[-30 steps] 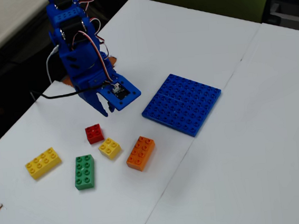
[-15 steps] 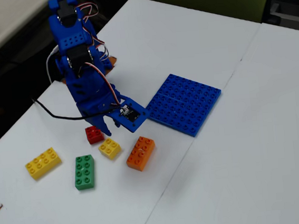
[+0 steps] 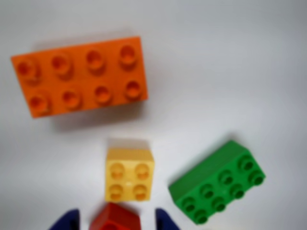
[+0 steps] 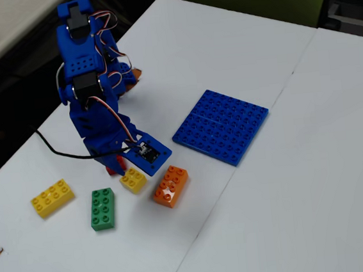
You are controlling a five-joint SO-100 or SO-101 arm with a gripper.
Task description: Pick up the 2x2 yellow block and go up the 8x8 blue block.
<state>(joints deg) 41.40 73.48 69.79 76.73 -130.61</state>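
The 2x2 yellow block (image 3: 129, 175) lies flat on the white table, just ahead of my fingertips in the wrist view. In the fixed view the 2x2 yellow block (image 4: 133, 179) sits right below the blue arm's head. My gripper (image 3: 115, 223) is open, and its two blue fingertips (image 3: 165, 221) straddle a red brick (image 3: 115, 219) with gaps on both sides. In the fixed view the gripper (image 4: 121, 166) is low over the bricks and hides most of the red brick (image 4: 112, 169). The 8x8 blue block (image 4: 221, 126) lies flat to the right, apart from the arm.
An orange 2x4 brick (image 4: 170, 186) lies right of the yellow block, and the orange brick (image 3: 81, 76) fills the upper left of the wrist view. A green 2x4 brick (image 4: 102, 208) and a long yellow brick (image 4: 52, 198) lie to the left. A black cable (image 4: 61, 151) trails from the arm.
The arm has lowered and leaned forward over the bricks. Its head now covers the red brick, which was in plain sight before. No brick has moved.
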